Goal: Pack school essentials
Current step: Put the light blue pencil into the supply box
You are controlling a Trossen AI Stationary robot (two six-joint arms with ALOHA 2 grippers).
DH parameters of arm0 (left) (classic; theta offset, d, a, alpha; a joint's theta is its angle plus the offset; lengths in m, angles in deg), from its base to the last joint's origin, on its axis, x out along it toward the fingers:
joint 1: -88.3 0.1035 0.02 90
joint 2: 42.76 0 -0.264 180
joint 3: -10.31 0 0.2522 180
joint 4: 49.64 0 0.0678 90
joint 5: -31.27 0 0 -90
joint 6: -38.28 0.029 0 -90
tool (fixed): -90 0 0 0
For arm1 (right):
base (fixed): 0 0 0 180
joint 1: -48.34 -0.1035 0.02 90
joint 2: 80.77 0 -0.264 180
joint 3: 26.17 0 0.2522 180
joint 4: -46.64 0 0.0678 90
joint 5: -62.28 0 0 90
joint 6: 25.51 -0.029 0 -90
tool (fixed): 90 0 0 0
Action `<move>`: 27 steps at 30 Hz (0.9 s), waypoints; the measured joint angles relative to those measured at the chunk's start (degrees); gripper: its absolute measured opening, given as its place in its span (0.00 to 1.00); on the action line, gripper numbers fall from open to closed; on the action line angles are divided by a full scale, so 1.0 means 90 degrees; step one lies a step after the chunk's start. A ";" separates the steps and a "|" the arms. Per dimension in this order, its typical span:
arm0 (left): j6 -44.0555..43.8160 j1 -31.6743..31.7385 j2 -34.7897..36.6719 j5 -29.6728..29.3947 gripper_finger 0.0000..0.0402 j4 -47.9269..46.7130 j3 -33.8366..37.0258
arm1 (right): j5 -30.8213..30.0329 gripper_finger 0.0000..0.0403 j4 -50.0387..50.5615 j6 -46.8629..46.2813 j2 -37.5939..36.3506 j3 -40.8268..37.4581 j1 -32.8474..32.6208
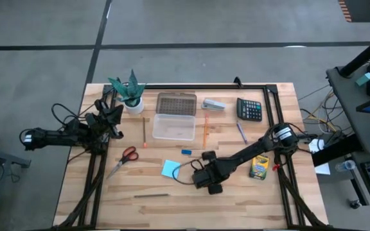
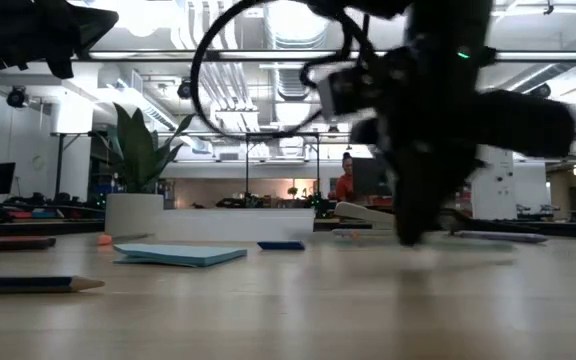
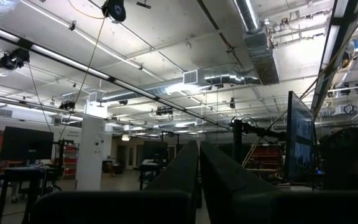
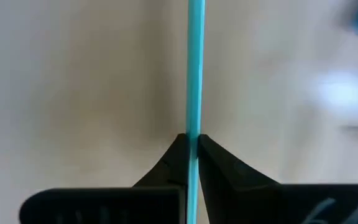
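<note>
My right gripper [image 1: 199, 174] points steeply down at the table's middle, shut on a thin teal pen [image 4: 195, 68]. A light-blue notepad [image 1: 170, 168] lies flat just to its left, a tiny blue eraser [image 1: 186, 152] beyond it, and a crayon box [image 1: 259, 167] to its right. Red-handled scissors [image 1: 126, 157], orange pens [image 1: 205, 130], a blue pen [image 1: 241, 133] and a grey pencil [image 1: 151, 196] lie flat on the wood. A clear open case [image 1: 174, 126] sits at the far middle. My left gripper [image 1: 114, 115] waits shut at the far left, raised, pointing up. My right gripper pinches the teal pen's shaft [image 4: 192, 142] between its two fingertips [image 4: 178, 152], coming from above and slanting down. The pen sticks out on both sides of the fingertips, crosswise to the fingers. Whether the pen is clear of the table I cannot tell.
A potted plant [image 1: 130, 93] stands at the far left beside the case's lid [image 1: 176, 102]. A grey stapler [image 1: 214, 104] and a black calculator [image 1: 250, 109] lie at the far right. Black frame rails [image 1: 276, 109] run along the table's sides.
</note>
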 joint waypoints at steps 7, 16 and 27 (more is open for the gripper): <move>-0.0025 0.0002 0.0000 0.0000 0.00 0.0002 0.0000 | -0.1523 0.03 -0.0085 0.0149 -0.0598 0.0010 0.0196; -0.0025 0.0002 0.0000 -0.0022 0.00 0.0027 0.0000 | -0.2183 0.03 -0.2012 0.1838 -0.0705 0.0015 0.1021; -0.0022 0.0002 0.0002 -0.0024 0.00 0.0024 0.0000 | -0.1393 0.03 -0.3389 0.3071 -0.0653 0.0146 0.2543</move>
